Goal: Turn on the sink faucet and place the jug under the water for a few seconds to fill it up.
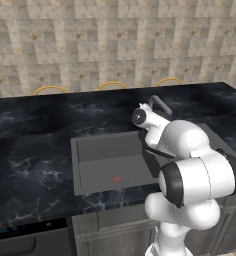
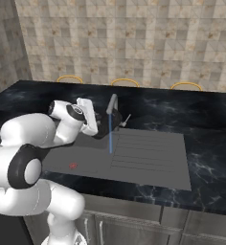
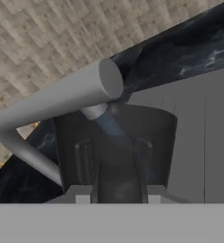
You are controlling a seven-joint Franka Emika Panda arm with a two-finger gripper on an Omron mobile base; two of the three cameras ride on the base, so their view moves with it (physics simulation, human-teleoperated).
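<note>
**Jug's under the tap, but half of it is blocked from where I'm standing**

From the left base view the arm's big white elbow covers most of the action. You just see the faucet (image 1: pixel 161 105) poking up behind it, and the gripper and jug are partly hidden. The sink (image 1: pixel 97 150) is a flat dark grey rectangular basin with a small red mark at the drain.

The right side is better: a thin light-blue stream of water (image 2: pixel 110 134) drops straight from the spout, next to the ribbed drainboard (image 2: pixel 148 153). The black marble-look counter (image 2: pixel 206 119) wraps around it.

The hand view is clearest. The gripper (image 3: pixel 115 163) has its two dark fingers clamped on the handle of the jug (image 3: pixel 152 137), a smooth, nearly black cylinder. The matte grey spout sits right over its open mouth, water running in.
</note>
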